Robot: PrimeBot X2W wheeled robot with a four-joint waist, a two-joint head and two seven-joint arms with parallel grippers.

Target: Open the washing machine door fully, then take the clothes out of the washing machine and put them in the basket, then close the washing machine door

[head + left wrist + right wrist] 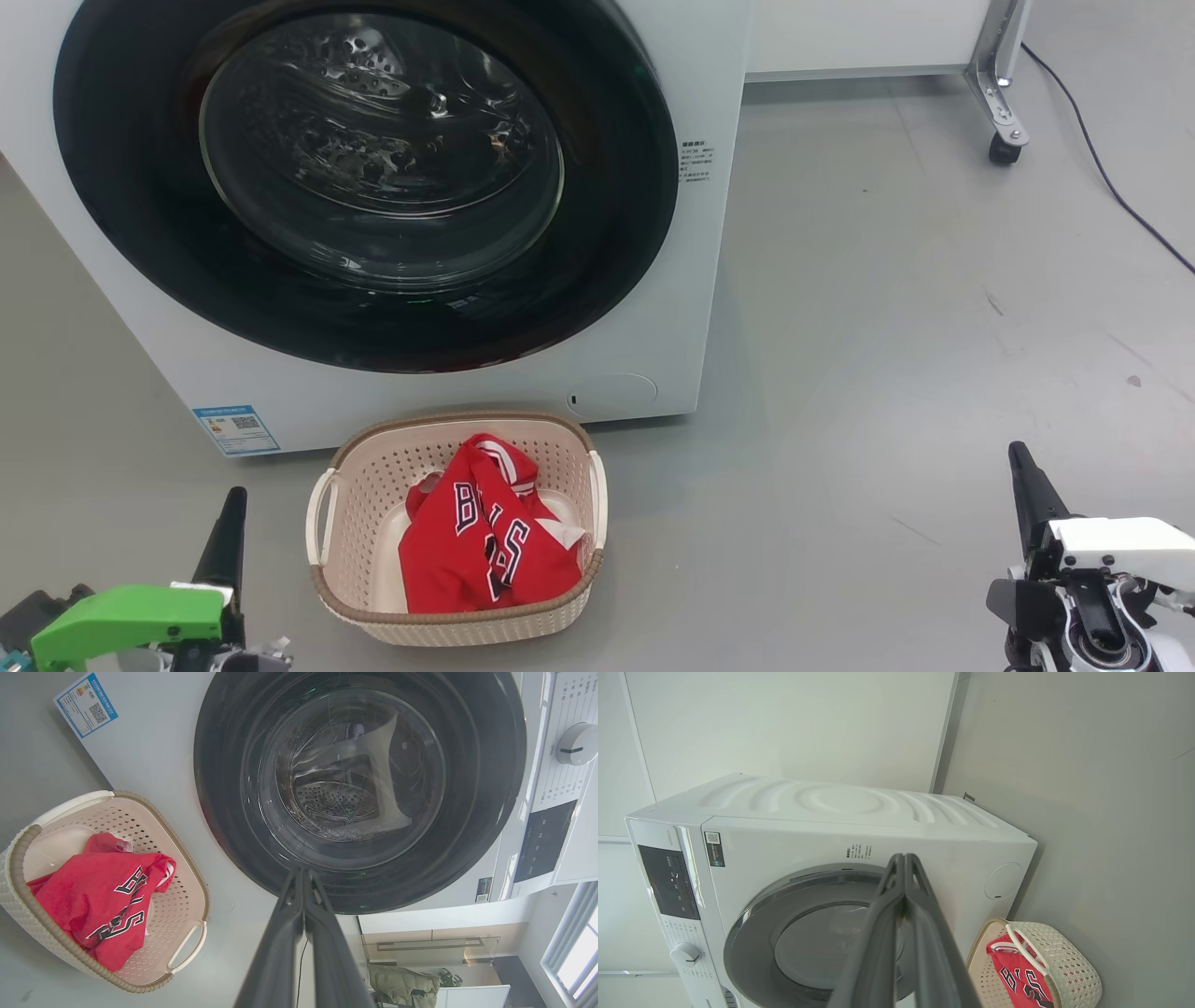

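The white washing machine [709,308] stands ahead with its round black door [140,215] shut flat against the front; the steel drum shows through the glass. On the floor just before it sits the cream basket [364,485], and the red clothes [485,551] with white lettering lie inside it. My left gripper [233,499] is shut and empty at the lower left, beside the basket's left handle. My right gripper [1019,459] is shut and empty at the lower right, well clear of the basket. The wrist views show the shut left gripper [303,873], the shut right gripper [903,858], the door [224,812] and the basket [1078,970].
A blue label [235,429] marks the machine's lower left corner. A white cabinet on a metal leg with a caster [1005,149] stands at the back right, and a dark cable [1111,177] runs across the grey floor there. Open floor lies right of the basket.
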